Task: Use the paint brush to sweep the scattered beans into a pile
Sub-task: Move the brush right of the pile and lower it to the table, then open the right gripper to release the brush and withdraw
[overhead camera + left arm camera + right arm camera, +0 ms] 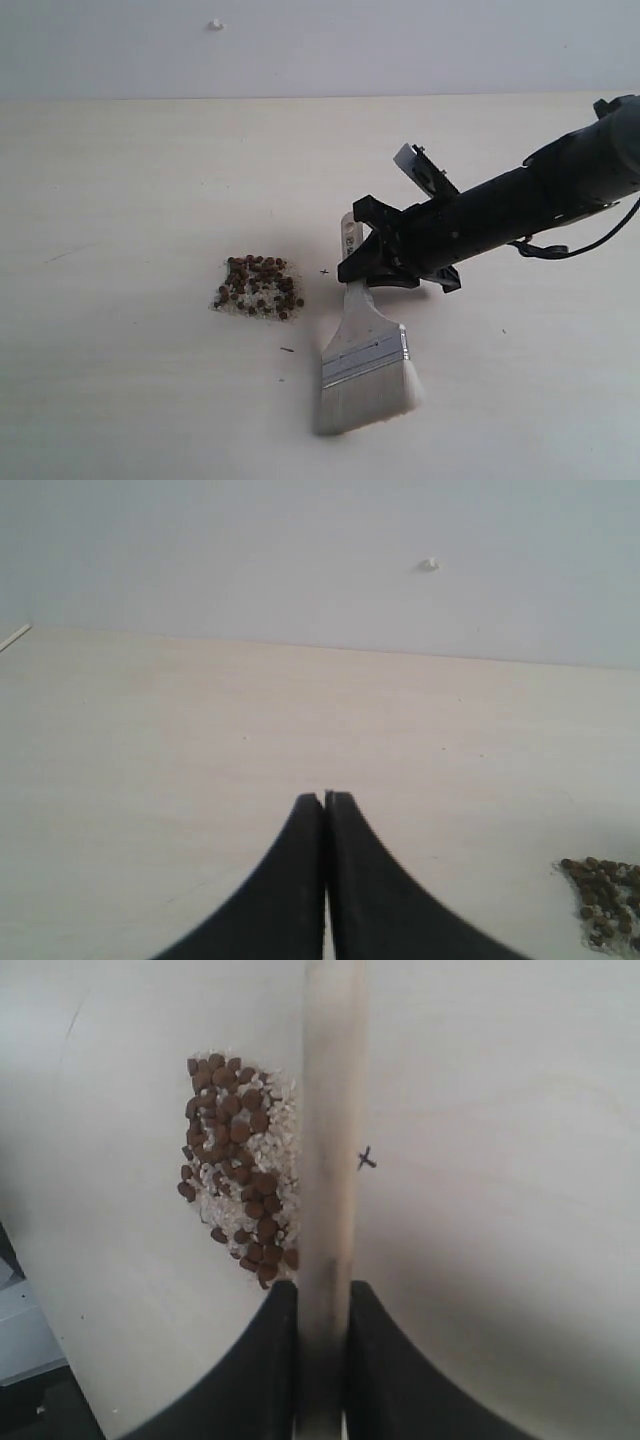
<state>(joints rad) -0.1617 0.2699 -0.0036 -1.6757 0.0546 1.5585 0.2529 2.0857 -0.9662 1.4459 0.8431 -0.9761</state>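
1. Broadly, the pale table (130,180) filled the exterior frame.
2. The right gripper (362,262) reached in from the right edge to centre, jaws clamped on the handle of the paint brush (365,350).
3. That brush slanted to lower centre, bristles against the table.
4. The left gripper (326,810), seen only by its wrist camera, was pressed closed, empty.
5. The pile (258,288) of beans (235,1150) lay left of centre, near the brush but apart.
6. 1 small cross mark (324,271) sat between pile and handle.
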